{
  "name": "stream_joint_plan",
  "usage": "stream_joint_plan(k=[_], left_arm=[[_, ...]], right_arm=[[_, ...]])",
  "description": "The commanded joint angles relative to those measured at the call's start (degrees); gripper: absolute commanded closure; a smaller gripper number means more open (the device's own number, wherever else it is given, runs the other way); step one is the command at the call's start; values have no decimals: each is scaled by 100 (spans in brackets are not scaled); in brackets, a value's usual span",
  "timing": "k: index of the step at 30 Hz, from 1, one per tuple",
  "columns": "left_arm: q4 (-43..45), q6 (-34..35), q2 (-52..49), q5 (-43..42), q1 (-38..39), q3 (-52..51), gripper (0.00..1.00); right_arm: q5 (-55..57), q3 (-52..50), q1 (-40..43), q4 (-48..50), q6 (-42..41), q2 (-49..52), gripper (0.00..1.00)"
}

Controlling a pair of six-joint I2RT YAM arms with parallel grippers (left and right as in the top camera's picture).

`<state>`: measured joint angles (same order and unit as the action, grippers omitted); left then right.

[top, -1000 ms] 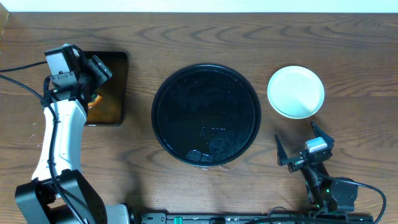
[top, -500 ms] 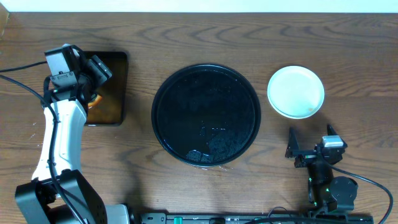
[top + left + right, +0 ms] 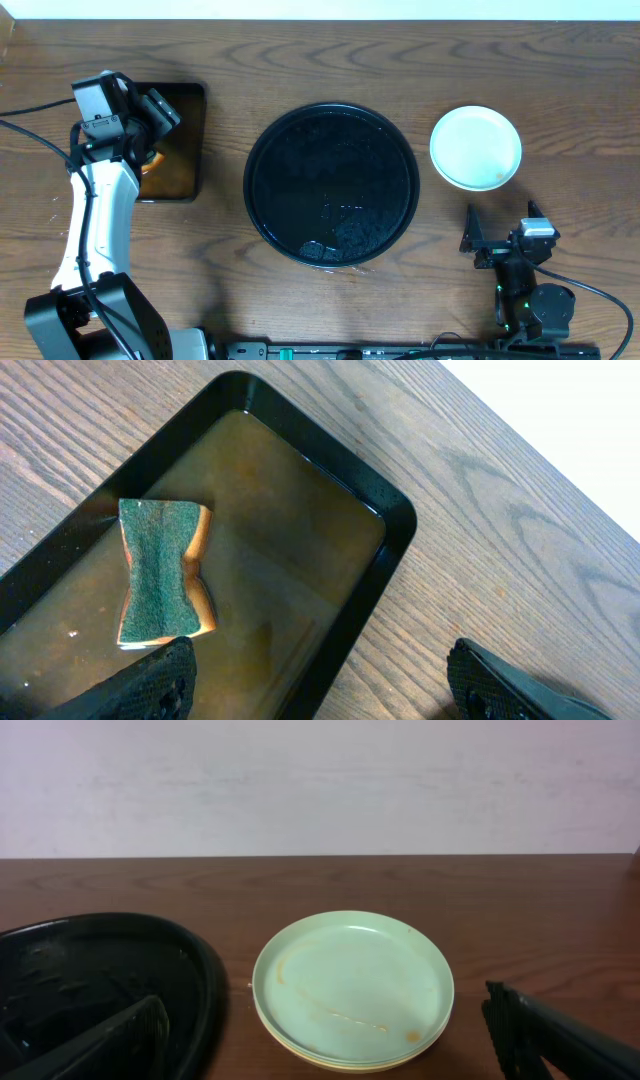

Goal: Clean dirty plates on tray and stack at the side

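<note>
No plates are seen on the large round tray; its glossy black floor lies bare. The plates are stacked on the surface just to the right of the tray, near its far-right rim but apart from it. The right jaws are held spread and empty, to the right of the tray and on the near side of the stack. They are pointed towards the stack, so it lies straight ahead of them. Being round, the plates offer no long axis. The right arm is plainly the nearer. The left arm is well apart, on the other side of the tray. Its jaws are spread over a small rectangular tray, brown inside, in which a sponge lies ungripped.

From overhead the stack is read as one pale disc, seemingly clean. More is shown in the right wrist view: a yellowish rim under the mint-green top plate, and faint orange streaks on that top plate. The number of plates cannot be counted. The stacking is judged done, though a further wipe may be called for.
</note>
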<state>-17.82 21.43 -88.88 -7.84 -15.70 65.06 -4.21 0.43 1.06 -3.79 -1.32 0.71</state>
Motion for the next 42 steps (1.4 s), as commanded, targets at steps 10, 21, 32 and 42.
stream_joint_plan(k=[10, 21, 32, 42], left_arm=[[-11, -179, -48, 227, -13, -44, 19], [-557, -535, 590, 1528, -28, -61, 19], [-1287, -535, 1161, 1255, 31, -811, 19], [817, -1156, 2815, 177, 68, -4087, 19]], right_arm=[[74, -7, 153, -28, -98, -39, 1], [74, -7, 153, -28, -98, -39, 1], [74, -7, 153, -28, -98, -37, 1], [74, -7, 153, -28, -98, -37, 1]])
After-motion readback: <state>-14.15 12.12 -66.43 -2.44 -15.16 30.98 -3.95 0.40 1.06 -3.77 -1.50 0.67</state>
